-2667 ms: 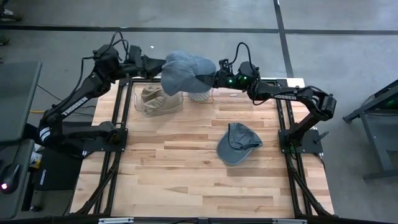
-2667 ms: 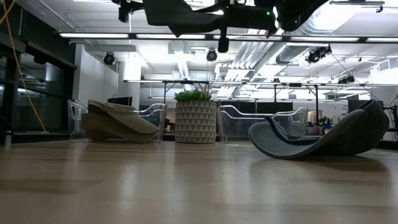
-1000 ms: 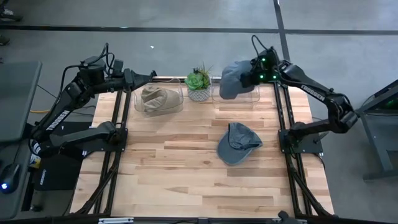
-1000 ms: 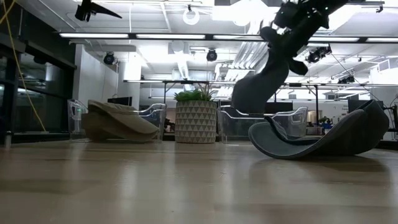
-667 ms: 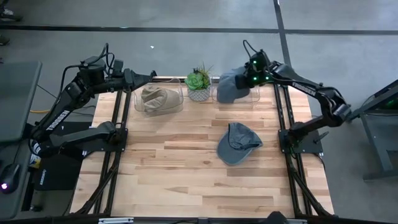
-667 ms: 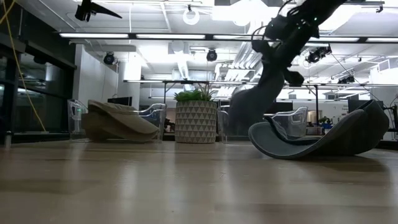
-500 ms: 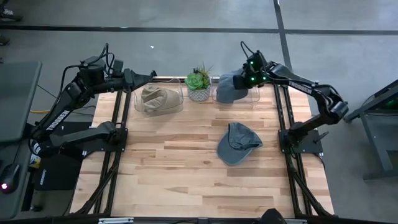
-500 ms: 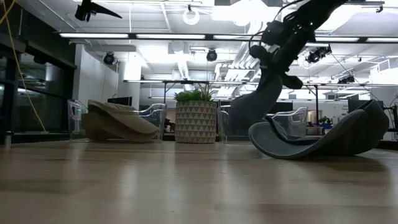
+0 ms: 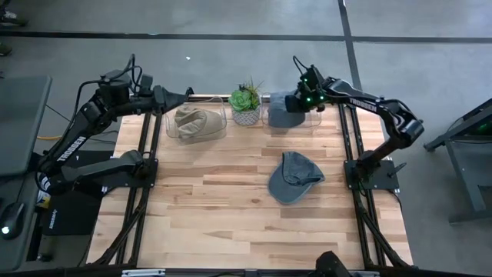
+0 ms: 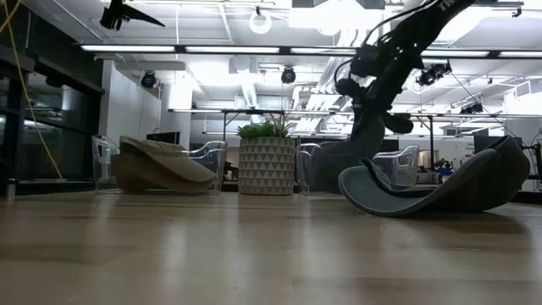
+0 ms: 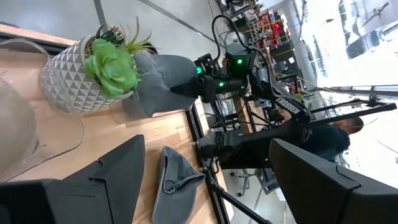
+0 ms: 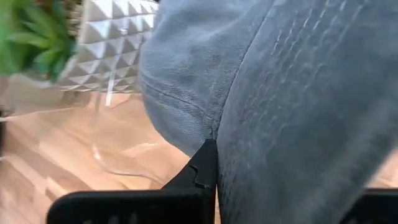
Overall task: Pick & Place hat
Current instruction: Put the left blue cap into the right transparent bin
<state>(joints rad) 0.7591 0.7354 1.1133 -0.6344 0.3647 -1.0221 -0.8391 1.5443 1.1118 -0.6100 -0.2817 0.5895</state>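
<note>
One grey denim cap (image 9: pixel 283 110) is pinched in the right tool (image 9: pixel 299 102), which has lowered it over the last second from above the rear of the bench into the clear plastic bin (image 9: pixel 317 119) right of the potted succulent (image 9: pixel 246 101). It now sits almost seated, so release looks due. The left tool (image 9: pixel 183 95), fingers spread and empty, waits beside the other bin holding a tan hat (image 9: pixel 195 123). A second grey cap (image 9: pixel 294 176) lies on the wooden bench (image 9: pixel 231 208).
</note>
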